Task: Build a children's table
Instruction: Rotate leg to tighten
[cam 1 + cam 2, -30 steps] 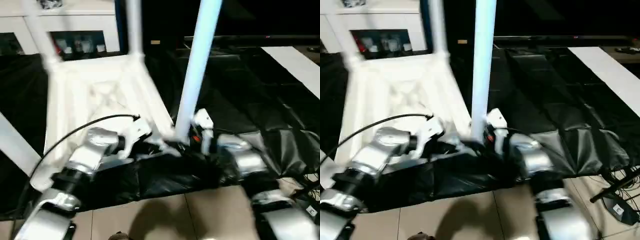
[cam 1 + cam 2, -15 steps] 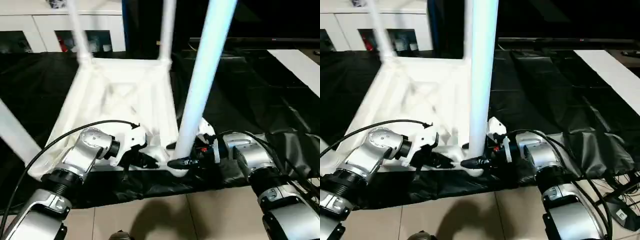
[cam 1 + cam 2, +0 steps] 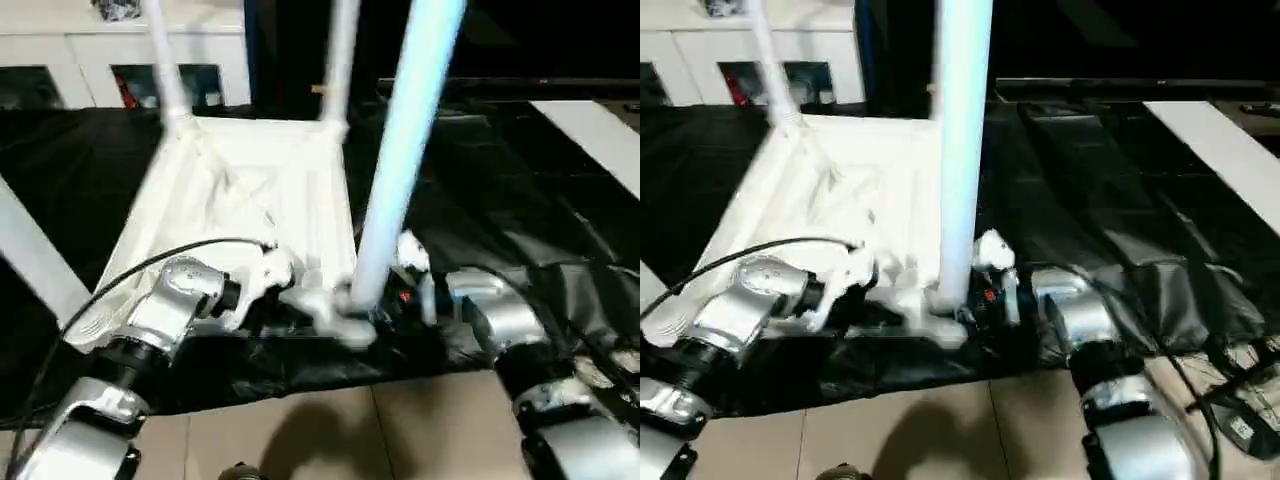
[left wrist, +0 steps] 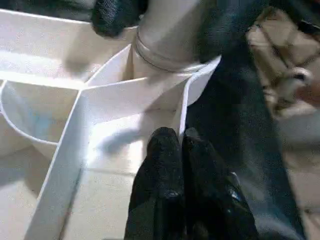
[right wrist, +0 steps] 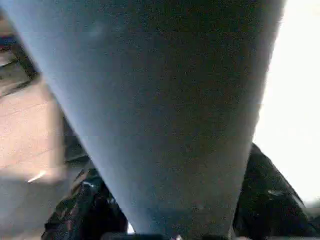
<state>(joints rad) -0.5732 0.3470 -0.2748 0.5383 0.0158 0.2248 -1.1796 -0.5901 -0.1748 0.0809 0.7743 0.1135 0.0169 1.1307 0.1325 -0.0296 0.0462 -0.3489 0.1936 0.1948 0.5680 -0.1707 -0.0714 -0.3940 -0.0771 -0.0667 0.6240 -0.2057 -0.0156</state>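
Left eye view: the white plastic children's table lies upside down on black sheeting, legs up. Left claw, clenched, pinches the near corner's thin rim; right claw straddles that corner's tube leg. Probably light, stiff, slippery; grip legs low.

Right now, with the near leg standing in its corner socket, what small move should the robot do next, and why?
Probably turn the near leg to screw it in: the right gripper straddles its base, and the left gripper pinches the table rim beside that socket.
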